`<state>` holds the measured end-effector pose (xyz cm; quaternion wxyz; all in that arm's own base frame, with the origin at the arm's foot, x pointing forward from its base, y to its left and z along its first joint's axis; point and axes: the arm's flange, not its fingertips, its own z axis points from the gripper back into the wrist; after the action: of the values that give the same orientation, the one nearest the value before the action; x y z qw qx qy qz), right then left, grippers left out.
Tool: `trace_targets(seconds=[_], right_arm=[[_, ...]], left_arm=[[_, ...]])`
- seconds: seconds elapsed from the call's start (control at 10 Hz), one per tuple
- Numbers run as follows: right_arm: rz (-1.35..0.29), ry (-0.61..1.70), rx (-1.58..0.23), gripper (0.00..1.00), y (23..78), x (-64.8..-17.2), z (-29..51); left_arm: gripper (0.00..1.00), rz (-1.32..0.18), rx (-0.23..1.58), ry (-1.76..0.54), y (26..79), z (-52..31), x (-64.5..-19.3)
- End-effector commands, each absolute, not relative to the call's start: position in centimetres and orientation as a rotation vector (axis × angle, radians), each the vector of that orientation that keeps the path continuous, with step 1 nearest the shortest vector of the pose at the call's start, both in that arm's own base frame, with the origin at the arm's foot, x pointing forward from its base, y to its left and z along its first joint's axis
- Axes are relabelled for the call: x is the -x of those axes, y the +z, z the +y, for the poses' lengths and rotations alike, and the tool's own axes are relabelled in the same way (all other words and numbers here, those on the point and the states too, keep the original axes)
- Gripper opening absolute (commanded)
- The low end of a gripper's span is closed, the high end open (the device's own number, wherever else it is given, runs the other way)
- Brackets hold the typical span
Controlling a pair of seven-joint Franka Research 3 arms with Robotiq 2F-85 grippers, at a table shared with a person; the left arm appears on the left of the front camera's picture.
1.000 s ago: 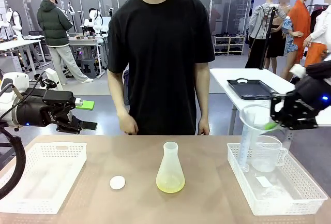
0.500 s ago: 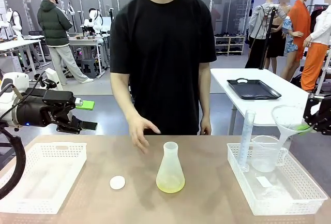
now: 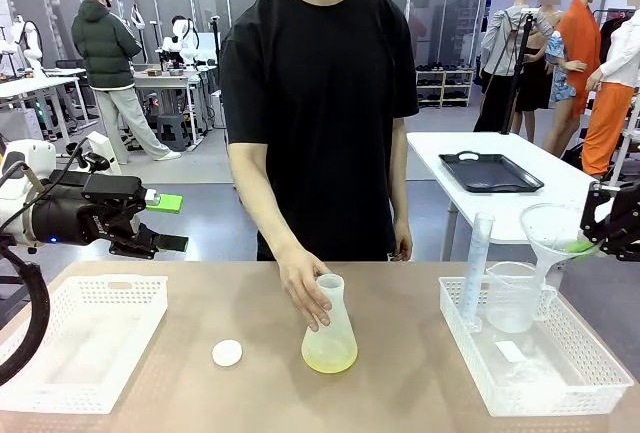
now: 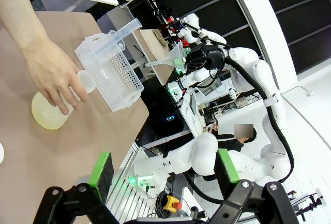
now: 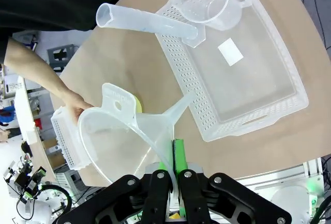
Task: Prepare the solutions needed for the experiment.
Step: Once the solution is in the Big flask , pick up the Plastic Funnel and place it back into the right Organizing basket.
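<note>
Solution, pale yellow-green and clear, lies as a shallow layer in the bottom of a translucent flask that stands upright at mid-bench, between two white baskets. A person in a black T-shirt at the far side of the bench reaches across, and one hand closes on the flask's neck just below the rim. A small round white disc lies flat on the bench near the flask, on the robot's left of it and clear of it. The left fingers hang spread wide and hold nothing, level above the far edge of the left basket. At the bench's right end the right fingers are clamped on the rim of a clear plastic funnel, held in the air with its spout slanting down toward the right basket. In that basket a tall measuring cylinder and a clear beaker stand upright side by side at the far end, with a small white square lying on the basket floor nearer the robot.
</note>
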<state>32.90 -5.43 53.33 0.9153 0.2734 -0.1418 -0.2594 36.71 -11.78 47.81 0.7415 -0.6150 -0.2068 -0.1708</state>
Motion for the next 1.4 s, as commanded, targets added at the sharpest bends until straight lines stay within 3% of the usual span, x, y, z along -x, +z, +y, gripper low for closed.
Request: trace_targets(seconds=[0.0,0.6,1.2,1.3], right_arm=[[-0.169,-0.581,-0.563,0.03,52.5,-35.4,-5.4],[0.162,-0.758,-0.441,0.03,47.3,-41.9,-4.9],[0.198,-0.826,-0.304,0.03,41.3,-43.9,-5.9],[0.200,-0.841,-0.312,0.08,40.9,-44.1,-5.8]], left_arm=[[1.00,-0.457,1.376,-0.364,48.0,-12.0,-36.7],[1.00,-0.457,1.376,-0.364,48.0,-12.0,-36.7],[1.00,-0.457,1.376,-0.364,48.0,-12.0,-36.7],[1.00,-0.457,1.376,-0.364,48.0,-12.0,-36.7]])
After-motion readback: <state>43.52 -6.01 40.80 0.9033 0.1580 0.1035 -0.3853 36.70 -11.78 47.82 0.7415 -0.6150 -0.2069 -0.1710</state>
